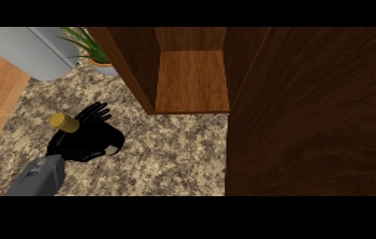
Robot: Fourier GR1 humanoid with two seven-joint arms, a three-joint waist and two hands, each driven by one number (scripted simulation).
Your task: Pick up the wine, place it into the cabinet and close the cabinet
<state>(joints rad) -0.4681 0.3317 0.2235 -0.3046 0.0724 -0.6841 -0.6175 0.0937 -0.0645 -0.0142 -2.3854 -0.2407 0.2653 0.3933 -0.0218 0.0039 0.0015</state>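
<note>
Left hand curled round the wine, only its gold cap showing, low over the counter, left of the cabinet. Could clip the cabinet's front edge or the open door on the way in. Cabinet shelf bare inside. Right hand out of view.

I look steeply down from my head, close above the counter, with the open cabinet ahead of me.
</note>
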